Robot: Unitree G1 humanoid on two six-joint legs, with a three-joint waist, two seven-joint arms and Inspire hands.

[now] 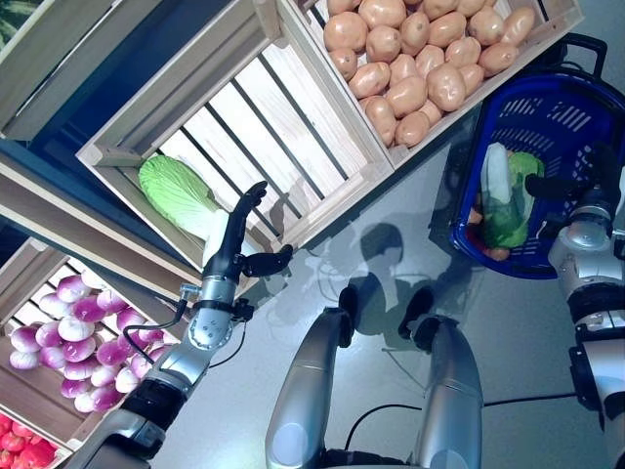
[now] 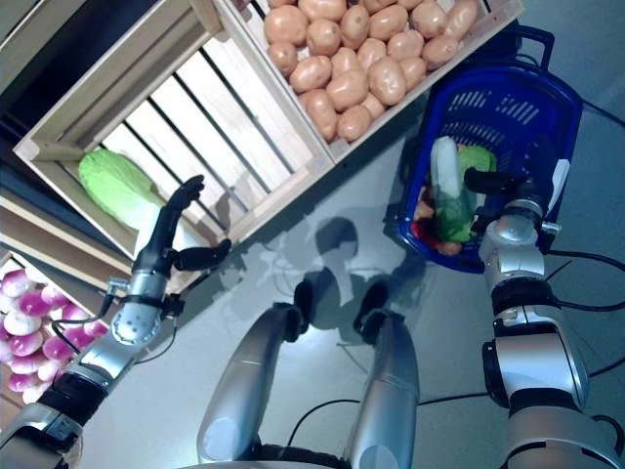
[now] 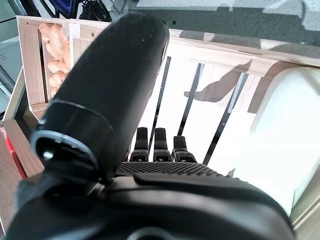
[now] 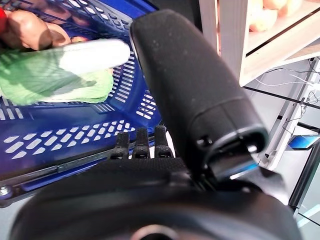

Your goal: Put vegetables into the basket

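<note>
1 napa cabbage (image 1: 178, 194) lies in the slatted wooden crate (image 1: 244, 117), at its lower-left corner, white stem end toward the robot. Left hand (image 1: 237, 238) hovers at the crate's front edge just beside the cabbage's stem end, fingers straight, thumb sticking out sideways, holding nothing; whether it touches the cabbage can't be told. Blue basket (image 1: 547, 127) hangs at the robot's right, already holding another napa cabbage (image 1: 503, 195) plus some reddish-orange vegetables under it, too hidden to identify. Right hand (image 2: 508, 186) is at the basket's near rim, fingers straight, not gripping the rim, per the right wrist view, thumb sticking out over it. Next crate to the right is full of potatoes (image 1: 420, 49). Lower shelf at left has a crate of purple onions (image 1: 73, 332), and red produce (image 1: 24, 451) at the bottom-left corner.
</note>
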